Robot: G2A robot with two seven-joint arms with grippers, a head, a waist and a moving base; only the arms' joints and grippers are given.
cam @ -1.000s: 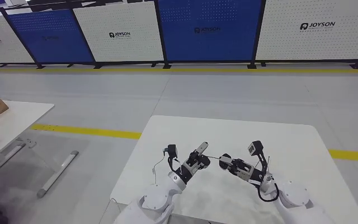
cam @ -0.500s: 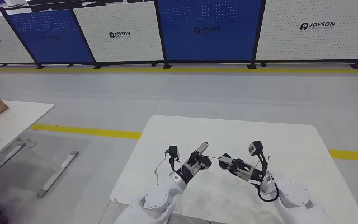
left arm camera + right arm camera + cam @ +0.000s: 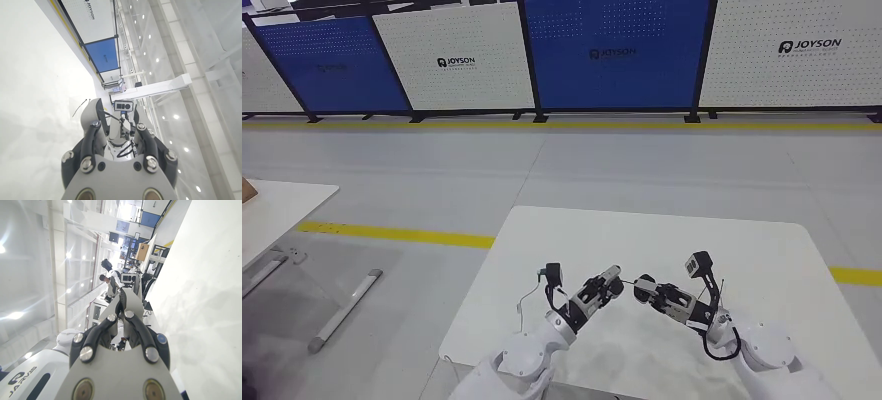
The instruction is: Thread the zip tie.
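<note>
The right pincer [image 3: 121, 294] is clenched on the zip tie [image 3: 111, 116], held in the air above the near middle of the worktop [image 3: 662, 235], its free end reaching into the released left pincer [image 3: 117, 107], so threading looks begun but unfinished.

The zip tie [image 3: 112, 116] showed as a short dark strand. One end was lost against a dark finger pad of the left gripper [image 3: 117, 111], and the other was too small to follow farther off. The right gripper [image 3: 121, 293] had its fingers pressed together, hiding the stretch of tie they pinched.
</note>
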